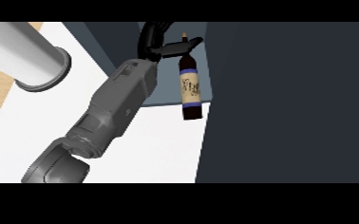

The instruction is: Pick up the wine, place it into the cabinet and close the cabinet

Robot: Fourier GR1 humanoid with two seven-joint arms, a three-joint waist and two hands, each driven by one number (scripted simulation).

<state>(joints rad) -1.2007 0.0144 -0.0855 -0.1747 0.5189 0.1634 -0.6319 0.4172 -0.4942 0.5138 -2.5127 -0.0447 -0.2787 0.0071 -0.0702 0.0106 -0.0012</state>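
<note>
The wine bottle (pixel 191 91) is dark with a cream label and a blue band. It hangs at the mouth of the open cabinet (pixel 168 83), whose blue-grey inside shows behind it; its base reaches down past the cabinet's front edge. My left hand (pixel 163 46) is at the bottle's top, black thumb across the neck, so the neck is partly hidden. The grey left forearm (pixel 116 107) runs up from the lower left. My right hand is out of sight.
A large dark panel (pixel 280 104), seemingly the cabinet's door or side, fills the right half. The white counter (pixel 165 147) lies below and to the left. A light grey cylinder (pixel 32 57) lies at the upper left.
</note>
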